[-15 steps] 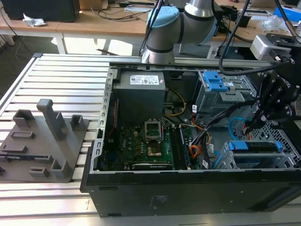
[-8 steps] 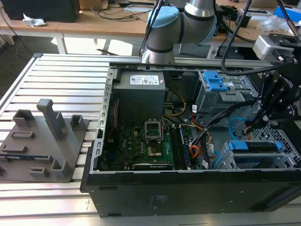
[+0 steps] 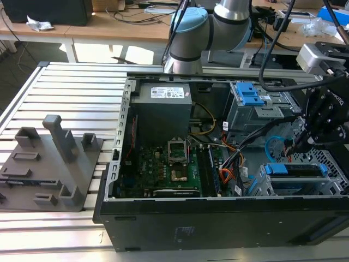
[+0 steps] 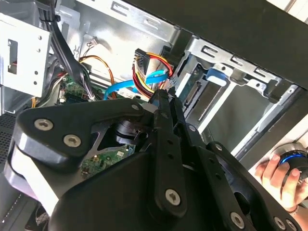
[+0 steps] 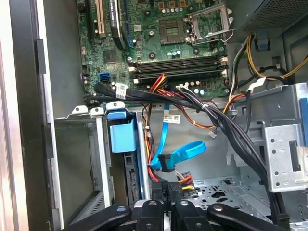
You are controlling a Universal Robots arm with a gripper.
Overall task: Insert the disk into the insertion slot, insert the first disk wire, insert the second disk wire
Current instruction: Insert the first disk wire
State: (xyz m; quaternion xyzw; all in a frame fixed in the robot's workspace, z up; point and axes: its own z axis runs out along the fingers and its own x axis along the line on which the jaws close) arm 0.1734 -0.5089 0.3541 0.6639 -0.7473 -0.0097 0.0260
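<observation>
- Closest to lens in both wrist views: end effector (image 5: 168,188). Black fingers (image 5: 159,207) are drawn together w/ only a slit between. They look clamped on the end of the first disk wire (image 5: 186,180), whose red, yellow & black strands run right up to the tips.
- Light-blue second disk wire (image 5: 185,153) curls in a loop. Its black plug hangs loose just beyond the fingertips.
- Already in: disk (image 3: 297,171), seated in the insertion slot (image 3: 334,164) w/ blue carrier tabs at its ends. The slot is the perforated silver cage at the case corner, on the exterior view's right.
- Exterior view: end effector hangs just above that cage, near the taller bay w/ blue latches (image 3: 248,95).
- Motherboard (image 3: 163,164) w/ bare CPU socket sits mid-case. PC case (image 3: 218,224) lies open on a slatted alu bench (image 3: 71,93).
- Grey fixture block (image 3: 52,164) is on the bench at the exterior view's left, well apart from the case.
- Second wrist view: a person's hand (image 4: 275,175) rests on a dark device w/ blue ring, outside the case.
</observation>
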